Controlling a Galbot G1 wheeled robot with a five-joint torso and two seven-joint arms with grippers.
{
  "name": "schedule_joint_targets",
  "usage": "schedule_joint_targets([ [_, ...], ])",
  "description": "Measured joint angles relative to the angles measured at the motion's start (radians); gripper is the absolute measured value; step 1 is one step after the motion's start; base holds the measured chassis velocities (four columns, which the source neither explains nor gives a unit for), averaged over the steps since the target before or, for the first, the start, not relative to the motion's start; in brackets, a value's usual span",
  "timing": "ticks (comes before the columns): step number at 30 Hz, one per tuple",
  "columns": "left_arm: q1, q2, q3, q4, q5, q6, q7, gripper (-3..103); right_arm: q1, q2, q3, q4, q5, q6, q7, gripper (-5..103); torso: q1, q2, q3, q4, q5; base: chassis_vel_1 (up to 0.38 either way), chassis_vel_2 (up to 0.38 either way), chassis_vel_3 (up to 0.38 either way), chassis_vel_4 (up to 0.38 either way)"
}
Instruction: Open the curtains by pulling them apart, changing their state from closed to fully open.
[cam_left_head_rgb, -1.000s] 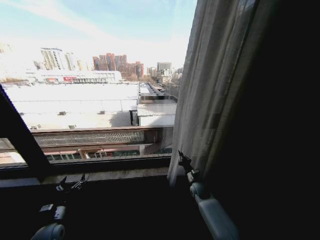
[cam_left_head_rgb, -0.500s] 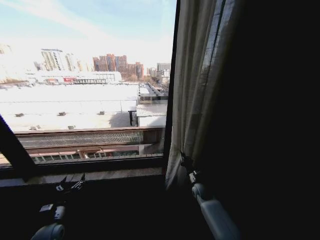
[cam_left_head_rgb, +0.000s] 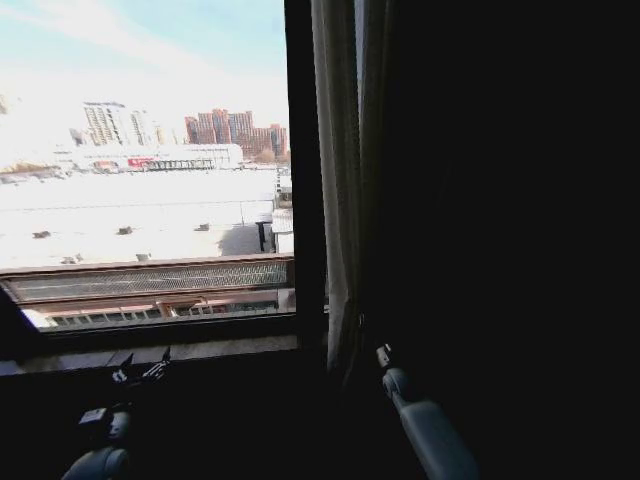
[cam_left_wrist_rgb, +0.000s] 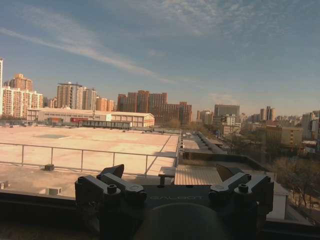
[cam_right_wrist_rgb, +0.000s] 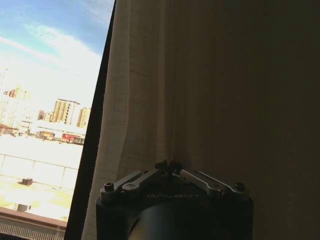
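Note:
The curtains (cam_left_head_rgb: 340, 200) hang as a bunched cream strip just right of a dark vertical window frame bar (cam_left_head_rgb: 303, 170); beyond them the fabric falls into shadow. My right gripper (cam_left_head_rgb: 374, 347) reaches up into the lower folds. In the right wrist view its fingertips (cam_right_wrist_rgb: 169, 165) meet, shut on a fold of the curtains (cam_right_wrist_rgb: 200, 90). My left gripper (cam_left_head_rgb: 140, 372) rests low by the sill at the left. The left wrist view shows that gripper (cam_left_wrist_rgb: 170, 172) open and holding nothing, facing the glass.
The window sill (cam_left_head_rgb: 170, 350) runs along the bottom of the glass, with a dark wall below it. Rooftops and city towers lie outside. The area right of the curtains is dark.
The camera has shifted right, so the frame bars slid left in view. The curtain edge, held by the right gripper, drew right off the glass and uncovered the vertical bar. The left arm stayed put.

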Motion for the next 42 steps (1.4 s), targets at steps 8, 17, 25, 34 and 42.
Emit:
schedule_joint_targets([
  [8, 0.000, 0.000, -0.001, 0.000, 0.000, 0.000, -0.001, 100, 0.061, -0.045, 0.059, -0.101, -0.017, -0.027, 0.082, 0, 0.000, 0.000, 0.000, -0.0009, 0.0015, 0.036, 0.047, -0.025, -0.025],
  [17, 0.000, 0.000, 0.000, 0.000, 0.000, 0.000, 0.000, 100, 0.093, -0.097, 0.122, -0.148, -0.004, -0.070, 0.169, 0, 0.000, 0.000, 0.000, -0.0006, 0.0013, 0.000, 0.000, 0.000, 0.000],
  [25, 0.000, 0.000, 0.000, 0.000, 0.000, 0.000, 0.000, 100, 0.070, -0.116, 0.151, -0.123, -0.027, -0.094, 0.222, 0, 0.000, 0.000, 0.000, -0.0009, 0.0015, 0.000, 0.000, 0.000, 0.000],
  [34, 0.000, 0.000, 0.000, 0.000, 0.000, 0.000, 0.000, 100, -0.043, -0.103, 0.081, 0.033, 0.024, -0.101, 0.162, 10, 0.000, 0.000, 0.000, -0.0007, 0.0013, 0.000, 0.000, 0.000, 0.000],
  [42, 0.000, 0.000, 0.000, 0.000, 0.000, 0.000, 0.000, 100, -0.116, -0.100, 0.045, 0.127, 0.035, -0.092, 0.112, 37, 0.000, 0.000, 0.000, -0.0007, 0.0012, 0.000, 0.000, 0.000, 0.000],
])
